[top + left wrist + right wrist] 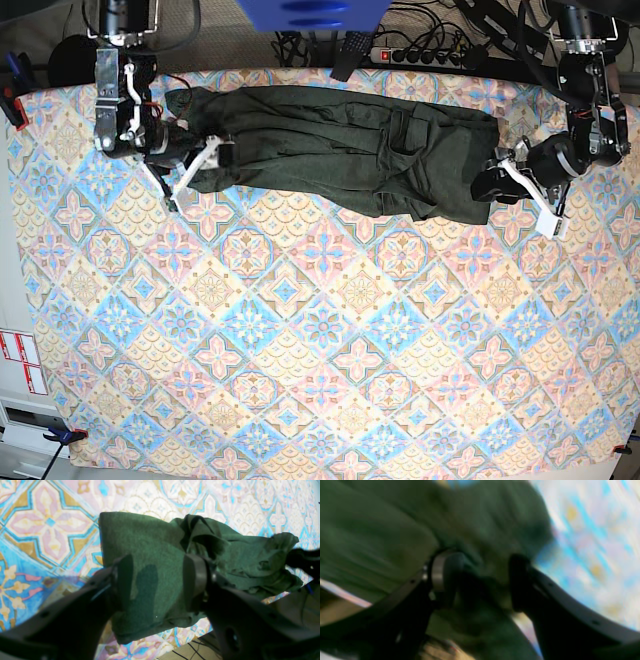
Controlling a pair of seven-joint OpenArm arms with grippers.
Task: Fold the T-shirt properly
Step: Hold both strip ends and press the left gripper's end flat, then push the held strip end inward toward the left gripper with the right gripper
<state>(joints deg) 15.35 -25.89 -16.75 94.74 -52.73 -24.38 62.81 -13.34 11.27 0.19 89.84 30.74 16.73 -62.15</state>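
The T-shirt [330, 150] is laid along the far side of the patterned tablecloth [320, 340], toward 12 o'clock in the base view, as a long dark green band folded upon itself, with creased folds near its 3 o'clock end.

The left gripper [497, 178] is seen at the 3 o'clock end of the garment. In the left wrist view its two fingers [196, 576] are spread apart, with a fold of the T-shirt [155, 562] lying between them; the cloth is not pinched, and a gap is visible beside each pad. The jaws are therefore taken as standing apart, not clamped.

The right gripper [205, 155] is seen at the 9 o'clock end, just at the edge of the fabric. In the right wrist view the picture is blurred, but the fingers [445, 572] appear widely separated, with green cloth [382, 530] behind and between them; whether the fabric is touched by the pads cannot be told with certainty.

At 12 o'clock, beyond the cloth, a blue post [425, 57] and cables are seen.
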